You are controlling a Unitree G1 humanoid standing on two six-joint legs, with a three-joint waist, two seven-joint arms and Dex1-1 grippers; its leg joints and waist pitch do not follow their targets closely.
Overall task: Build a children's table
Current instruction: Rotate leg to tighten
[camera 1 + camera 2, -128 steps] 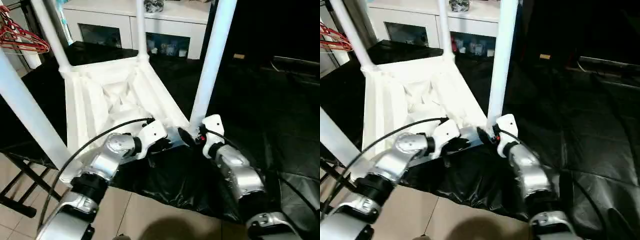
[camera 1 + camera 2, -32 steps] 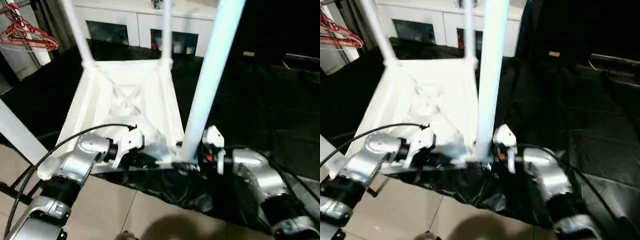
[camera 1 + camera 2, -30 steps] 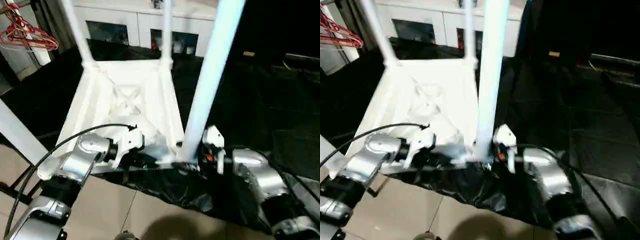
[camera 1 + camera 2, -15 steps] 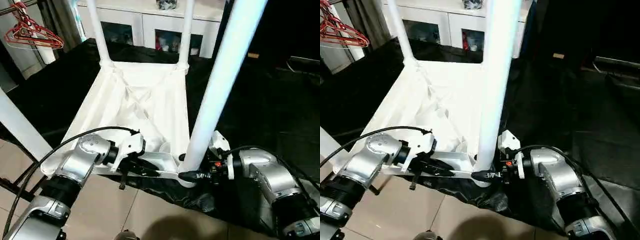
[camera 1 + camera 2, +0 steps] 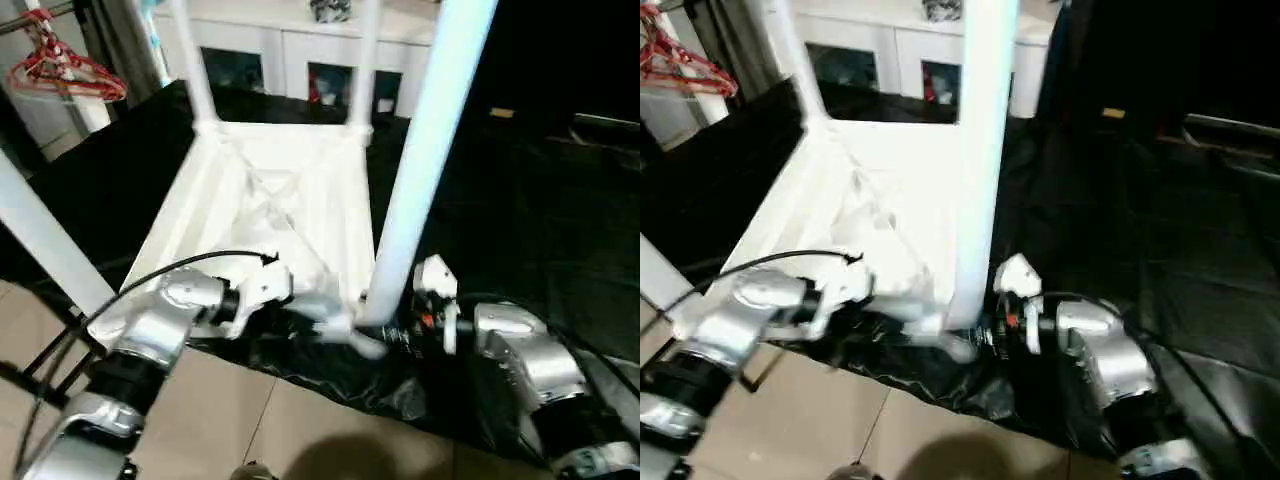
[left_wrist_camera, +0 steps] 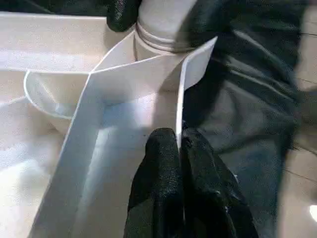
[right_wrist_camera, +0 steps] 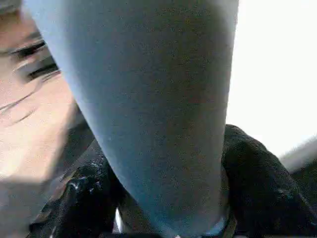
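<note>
the upturned table top (image 5: 270, 215) lay before me, four legs (image 5: 425, 160) standing; my right gripper (image 7: 163, 198) clasped the nearest leg's base, left gripper (image 6: 179, 163) pinched the top's rim; seating looked unfinished

light: dim room, bright glare on white table top (image 5: 270, 200) | blur: motion smear near its front corner | focus: nearest leg (image 7: 148, 99) soft, bluish
</note>
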